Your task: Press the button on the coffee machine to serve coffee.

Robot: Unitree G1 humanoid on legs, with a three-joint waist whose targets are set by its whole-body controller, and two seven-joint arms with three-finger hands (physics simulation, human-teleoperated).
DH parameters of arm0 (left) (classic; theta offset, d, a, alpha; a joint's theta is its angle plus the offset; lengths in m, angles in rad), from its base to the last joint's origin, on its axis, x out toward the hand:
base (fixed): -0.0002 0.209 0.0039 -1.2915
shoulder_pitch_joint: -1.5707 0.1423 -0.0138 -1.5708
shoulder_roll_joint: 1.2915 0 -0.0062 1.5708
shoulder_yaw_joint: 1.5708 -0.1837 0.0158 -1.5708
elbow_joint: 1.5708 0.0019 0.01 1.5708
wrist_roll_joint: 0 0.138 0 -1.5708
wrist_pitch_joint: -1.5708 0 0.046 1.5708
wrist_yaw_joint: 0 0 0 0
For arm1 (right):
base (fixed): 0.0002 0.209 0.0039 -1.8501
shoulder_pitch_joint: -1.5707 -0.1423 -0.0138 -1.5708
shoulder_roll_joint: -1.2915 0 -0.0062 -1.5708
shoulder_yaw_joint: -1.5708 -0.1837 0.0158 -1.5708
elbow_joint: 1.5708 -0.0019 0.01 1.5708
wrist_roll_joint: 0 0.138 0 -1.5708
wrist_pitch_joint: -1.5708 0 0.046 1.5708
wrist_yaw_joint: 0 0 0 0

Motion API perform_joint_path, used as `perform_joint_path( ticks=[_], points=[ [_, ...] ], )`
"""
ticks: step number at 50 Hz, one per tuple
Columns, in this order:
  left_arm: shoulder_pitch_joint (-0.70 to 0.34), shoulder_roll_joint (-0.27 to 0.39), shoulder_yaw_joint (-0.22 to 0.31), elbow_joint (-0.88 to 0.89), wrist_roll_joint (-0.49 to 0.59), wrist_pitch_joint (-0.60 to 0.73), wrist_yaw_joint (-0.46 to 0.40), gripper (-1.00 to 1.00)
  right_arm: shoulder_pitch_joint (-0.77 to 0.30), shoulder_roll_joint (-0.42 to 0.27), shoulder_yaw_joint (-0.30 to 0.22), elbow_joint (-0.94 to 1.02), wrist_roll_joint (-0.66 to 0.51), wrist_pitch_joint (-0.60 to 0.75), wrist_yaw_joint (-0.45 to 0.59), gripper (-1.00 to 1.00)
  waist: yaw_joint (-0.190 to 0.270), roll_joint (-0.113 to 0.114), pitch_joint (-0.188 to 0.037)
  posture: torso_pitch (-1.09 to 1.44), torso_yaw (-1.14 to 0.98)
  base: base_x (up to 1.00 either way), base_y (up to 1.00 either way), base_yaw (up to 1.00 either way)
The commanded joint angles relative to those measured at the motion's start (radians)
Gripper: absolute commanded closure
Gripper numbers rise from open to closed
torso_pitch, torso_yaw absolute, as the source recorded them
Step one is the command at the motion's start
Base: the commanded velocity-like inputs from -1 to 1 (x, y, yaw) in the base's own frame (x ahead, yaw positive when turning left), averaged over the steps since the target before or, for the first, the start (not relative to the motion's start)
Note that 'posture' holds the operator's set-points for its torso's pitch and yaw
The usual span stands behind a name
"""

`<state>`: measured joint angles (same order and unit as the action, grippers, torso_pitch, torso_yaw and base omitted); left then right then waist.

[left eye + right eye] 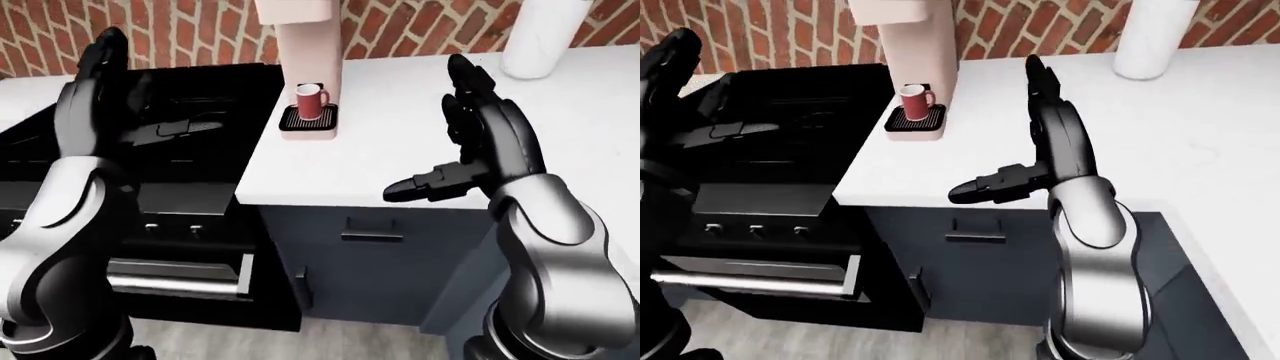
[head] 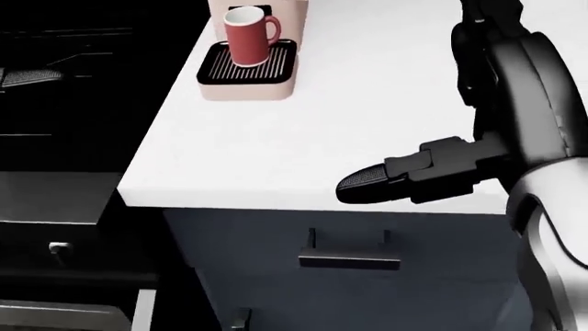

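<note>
Nearest you, low in the left-eye view, your two forearms rise from the bottom corners. Your right hand (image 1: 460, 142) stands at right of centre, fingers spread and upright, thumb jutting left over the edge of the white counter (image 1: 400, 161); it grips nothing. Your left hand (image 1: 100, 97) is raised at the upper left, likewise splayed and empty, above the black stove (image 1: 190, 150).

Below the counter edge sits a dark drawer front with a bar handle (image 1: 371, 234), and the oven door (image 1: 180, 277) shows at lower left.

Further up the frame, at upper centre, the coffee machine (image 1: 305, 45) stands on the counter's left end against the brick wall (image 1: 200, 30), with a red mug (image 1: 310, 100) upright on its black drip tray (image 1: 308, 118). A white cylinder (image 1: 540, 34) stands at the upper right.

The cup is in place under the spout, so I judge that only the press is left. Neither hand is near the machine; both are well apart from it. The button itself does not show clearly in any view, so you need to find it as you close in.
</note>
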<state>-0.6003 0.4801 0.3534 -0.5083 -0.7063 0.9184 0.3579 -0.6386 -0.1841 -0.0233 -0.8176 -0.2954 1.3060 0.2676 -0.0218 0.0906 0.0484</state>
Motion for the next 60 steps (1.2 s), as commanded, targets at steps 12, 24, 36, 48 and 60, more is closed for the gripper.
perform_joint_path(
  ticks=[12, 24, 36, 48, 60],
  points=[
    [-0.026, 0.009, 0.014, -0.048, 0.006, -0.018, -0.006, -1.0, -0.025, -0.002, -0.023, -0.024, 0.012, -0.05, -0.001, -1.0, 0.019, -0.076, -0.011, 0.0, 0.0, -0.01, 0.42, 0.0],
    [-0.032, 0.01, 0.008, -0.041, 0.015, -0.019, -0.012, -1.0, -0.042, 0.005, -0.041, -0.003, 0.036, -0.019, -0.026, -1.0, 0.01, -0.035, 0.0, 0.0, 0.0, 0.0, 0.0, 0.0],
    [-0.128, 0.038, -0.008, -0.067, 0.008, 0.058, 0.032, -1.0, -0.115, -0.044, -0.042, -0.042, 0.061, 0.077, -0.038, -1.0, 0.022, -0.089, -0.006, 0.0, 0.0, 0.05, 0.0, 0.0],
    [-0.132, 0.026, -0.02, -0.058, 0.049, 0.05, 0.004, -1.0, -0.107, -0.041, -0.043, -0.037, 0.078, 0.064, -0.052, -1.0, 0.014, -0.037, 0.0, 0.0, 0.0, 0.26, 0.0, 0.0],
    [-0.298, 0.052, -0.078, 0.137, 0.151, 0.039, -0.058, -1.0, -0.23, -0.098, -0.06, 0.064, 0.085, 0.1, -0.043, -1.0, 0.034, -0.08, -0.014, 0.0, 0.0, 0.33, 0.0, 0.0]
  ],
)
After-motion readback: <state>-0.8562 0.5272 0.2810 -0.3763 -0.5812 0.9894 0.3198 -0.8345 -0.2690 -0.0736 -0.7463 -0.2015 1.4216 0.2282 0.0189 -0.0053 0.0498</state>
